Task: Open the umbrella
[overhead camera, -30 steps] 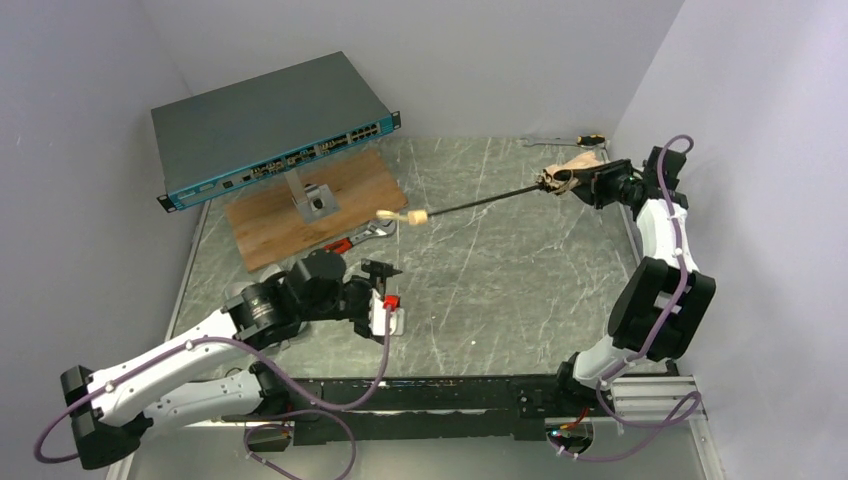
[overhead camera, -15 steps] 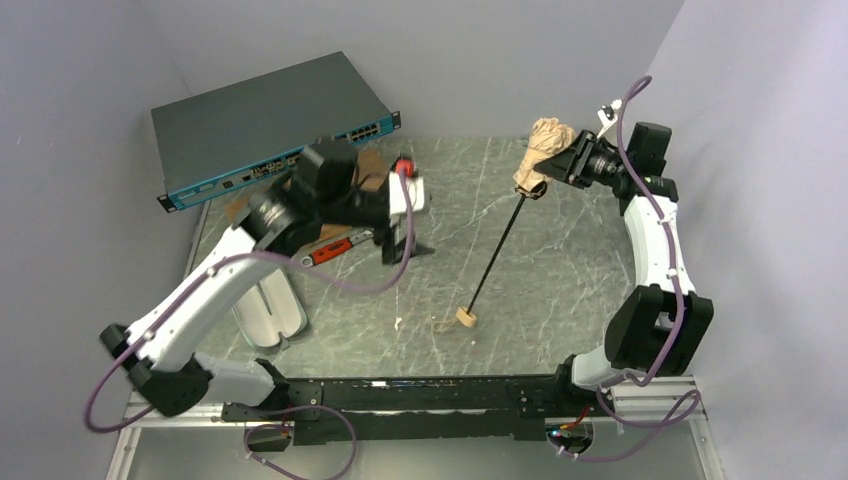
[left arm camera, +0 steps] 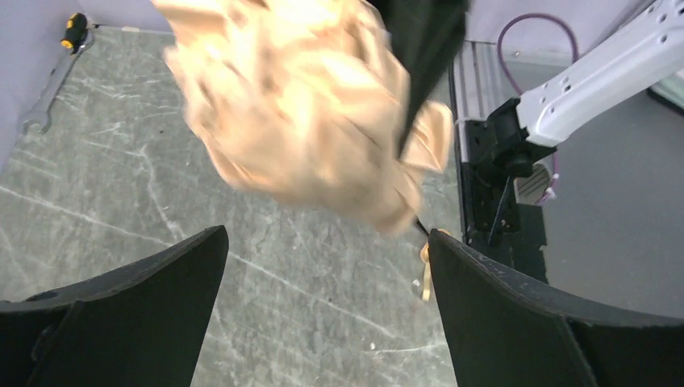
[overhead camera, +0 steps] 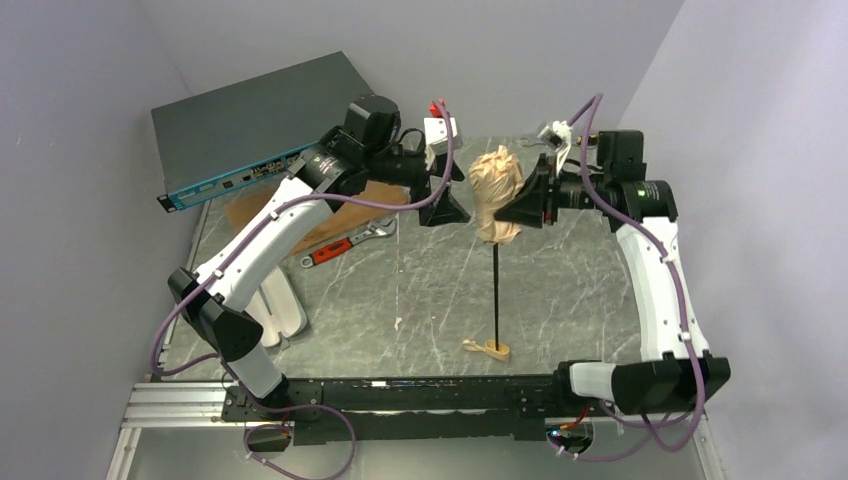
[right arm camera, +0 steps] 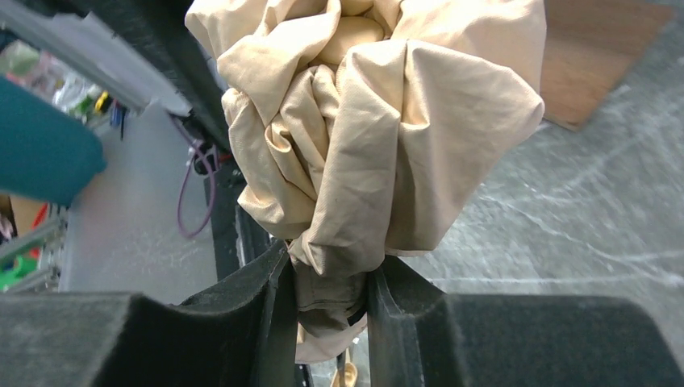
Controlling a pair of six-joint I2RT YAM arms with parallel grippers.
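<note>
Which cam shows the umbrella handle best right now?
Top external: whole handle in plain view at the lower end of the shaft. Left wrist: only a sliver past the bunched umbrella. Right wrist: just its tip, below the right hand gripping the fabric.

Tan umbrella, blk shaft

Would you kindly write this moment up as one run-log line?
umbrella: unopened, fabric bunched, hanging vertical | right gripper: shut on umbrella | left gripper: open, facing umbrella
</note>
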